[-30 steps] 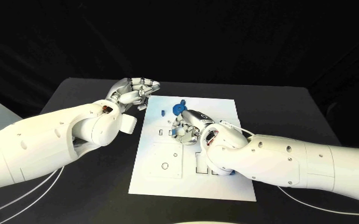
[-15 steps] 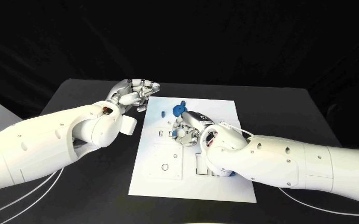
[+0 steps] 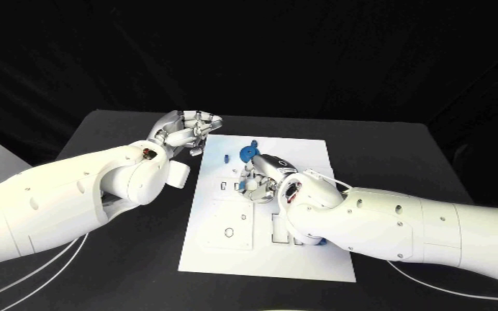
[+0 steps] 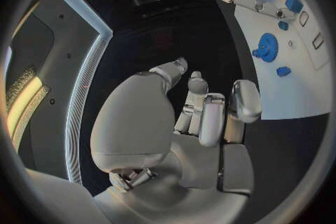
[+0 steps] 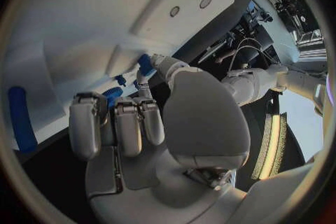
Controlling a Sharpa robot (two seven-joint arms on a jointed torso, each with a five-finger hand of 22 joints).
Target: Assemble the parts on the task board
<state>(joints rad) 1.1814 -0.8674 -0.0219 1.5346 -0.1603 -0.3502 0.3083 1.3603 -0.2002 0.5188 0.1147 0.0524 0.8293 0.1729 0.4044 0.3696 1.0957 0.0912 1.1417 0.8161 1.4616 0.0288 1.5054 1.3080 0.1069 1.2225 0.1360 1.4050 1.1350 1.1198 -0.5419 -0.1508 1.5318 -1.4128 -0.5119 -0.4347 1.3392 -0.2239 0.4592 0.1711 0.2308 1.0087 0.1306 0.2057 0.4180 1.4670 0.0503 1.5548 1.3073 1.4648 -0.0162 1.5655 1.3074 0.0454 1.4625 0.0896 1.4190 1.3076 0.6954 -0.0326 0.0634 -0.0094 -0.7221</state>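
The white task board (image 3: 311, 154) lies in the middle of the table. A blue gear (image 3: 247, 152) stands on its far part, also seen as the gear (image 4: 266, 47). My right hand (image 3: 265, 178) hovers low over the board's centre, just in front of the gear. Its thumb and a finger pinch a small blue block (image 5: 145, 64), the same block (image 4: 294, 4), with the other fingers curled. My left hand (image 3: 188, 127) hangs beyond the board's far left corner, fingers curled in on nothing (image 4: 203, 117).
Two more small blue pieces (image 4: 283, 71) (image 4: 283, 25) sit on the board near the gear. A long blue piece (image 5: 21, 117) lies by the board's edge under my right arm. Cut-out slots (image 3: 237, 230) mark the board's near half. Black table surrounds the board.
My right hand has held still with the block. The left hand has barely shifted.
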